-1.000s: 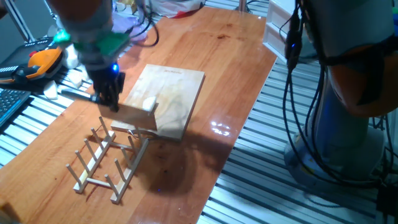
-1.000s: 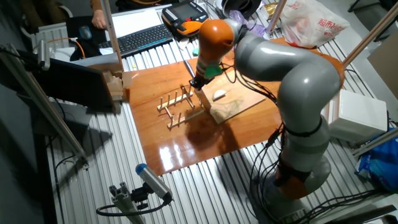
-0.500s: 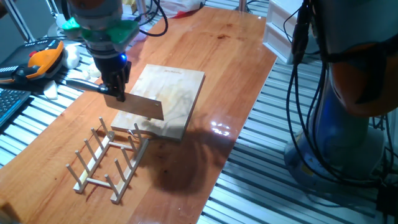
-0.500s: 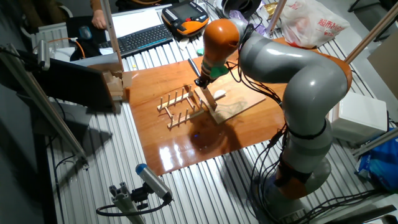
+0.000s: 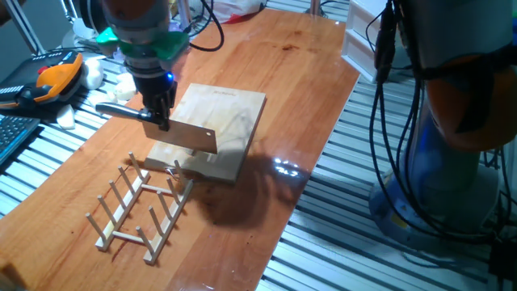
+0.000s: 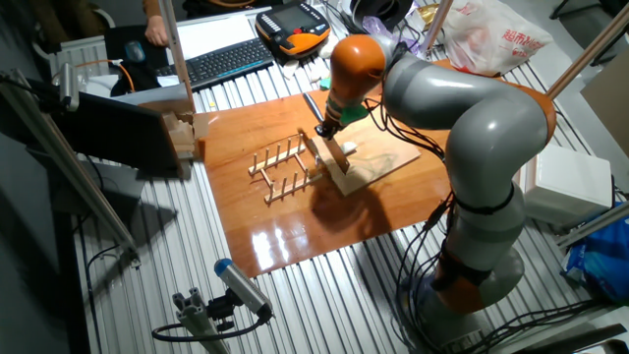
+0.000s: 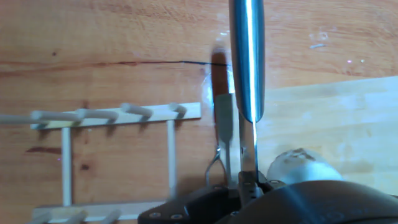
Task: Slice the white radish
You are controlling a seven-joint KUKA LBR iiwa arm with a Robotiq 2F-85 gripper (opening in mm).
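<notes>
The slicing step is in hand: a cleaver point(image 5: 190, 137) is held in the closed hand point(image 5: 161, 115) by the top of its blade, next to the dark handle, the flat steel blade raised edge-down over the cutting board point(image 5: 220, 121).

The white radish point(image 7: 303, 165), a small smooth pale oval, lies on this board near the edge that faces the wooden rack point(image 5: 139, 208). In the hand view it is seen just beside the blade, not under it.

For the next move, the blade probably must be shifted over the radish and then pressed straight down.

The board is pale wood with a flat face; the rack is made of thin round dowels; the worktop point(image 5: 307, 89) is glossy reddish wood.
</notes>
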